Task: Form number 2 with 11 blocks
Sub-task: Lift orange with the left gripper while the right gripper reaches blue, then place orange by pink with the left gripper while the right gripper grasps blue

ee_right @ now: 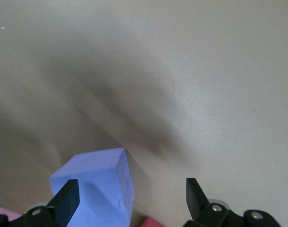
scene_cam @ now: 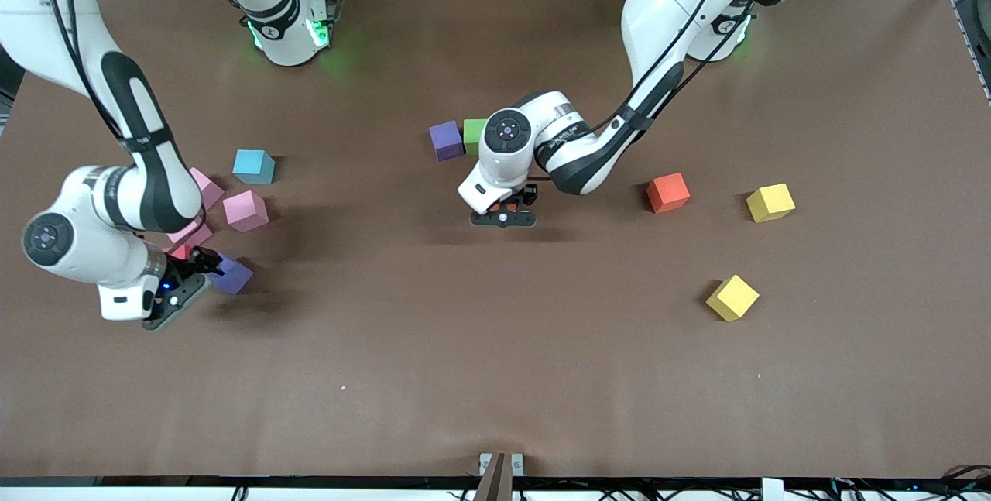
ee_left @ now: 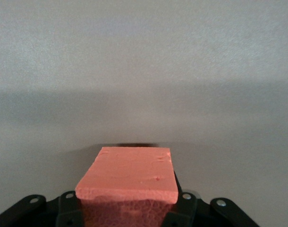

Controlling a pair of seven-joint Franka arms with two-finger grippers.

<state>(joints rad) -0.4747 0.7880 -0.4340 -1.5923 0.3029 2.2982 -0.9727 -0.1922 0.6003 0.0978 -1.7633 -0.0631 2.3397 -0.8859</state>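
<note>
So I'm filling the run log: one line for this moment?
left hand: shut on orange block | right hand: open, at purple block | number 2: not yet formed

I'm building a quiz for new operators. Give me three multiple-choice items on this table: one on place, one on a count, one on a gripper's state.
1. The green block lies beside a:
A) purple block
B) yellow block
C) light blue block

2. How many yellow blocks are in view?
A) one
B) two
C) four

3. The right gripper is:
A) open
B) shut on a yellow block
C) out of view

Answers:
1 A: the two touch side by side.
2 B: both lie toward the left arm's end of the table.
3 A: its wrist view shows the fingers apart at the other purple block.
</note>
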